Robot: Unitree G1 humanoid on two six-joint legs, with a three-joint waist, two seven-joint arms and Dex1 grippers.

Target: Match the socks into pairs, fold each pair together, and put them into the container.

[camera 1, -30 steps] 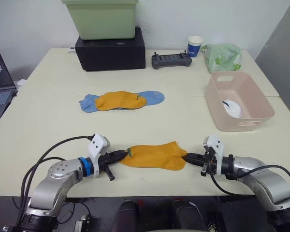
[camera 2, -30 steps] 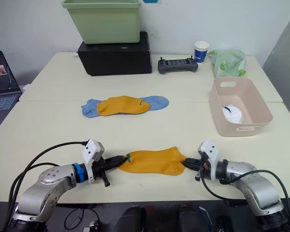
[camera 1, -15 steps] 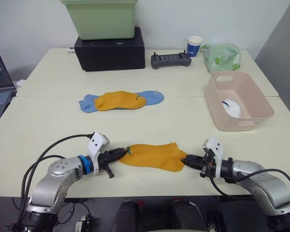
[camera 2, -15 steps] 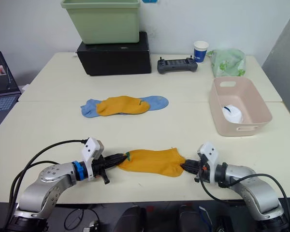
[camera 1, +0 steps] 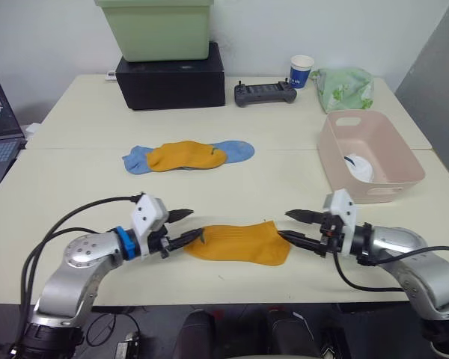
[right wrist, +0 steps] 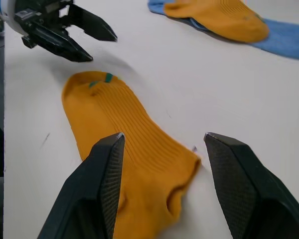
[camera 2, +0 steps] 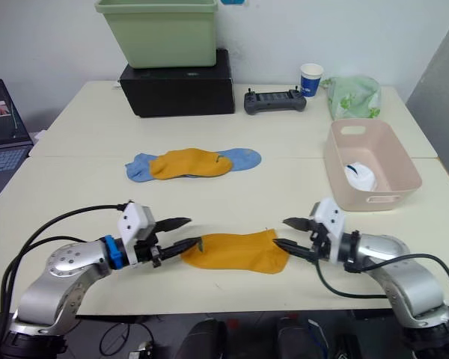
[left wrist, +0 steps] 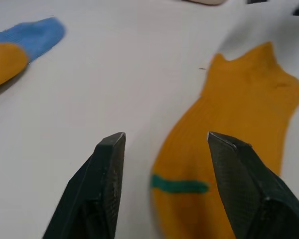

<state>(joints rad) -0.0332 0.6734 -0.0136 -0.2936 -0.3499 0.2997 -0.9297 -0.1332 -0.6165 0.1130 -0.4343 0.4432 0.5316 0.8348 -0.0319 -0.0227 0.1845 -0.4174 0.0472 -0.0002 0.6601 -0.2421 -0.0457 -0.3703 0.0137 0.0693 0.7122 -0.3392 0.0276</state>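
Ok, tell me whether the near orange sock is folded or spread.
Spread flat. The orange sock lies at full length on the table, between both open tools.

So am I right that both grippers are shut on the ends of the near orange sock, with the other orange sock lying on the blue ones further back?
Not quite: both grippers are open. The left gripper and right gripper sit at the ends of the near orange sock with fingers spread, as both wrist views show. The other orange sock does lie on the blue ones further back.

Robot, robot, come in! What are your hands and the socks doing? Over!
Left gripper open, right gripper open, one at each end of the orange sock. Sock flat on table, not held. Nothing in the way.
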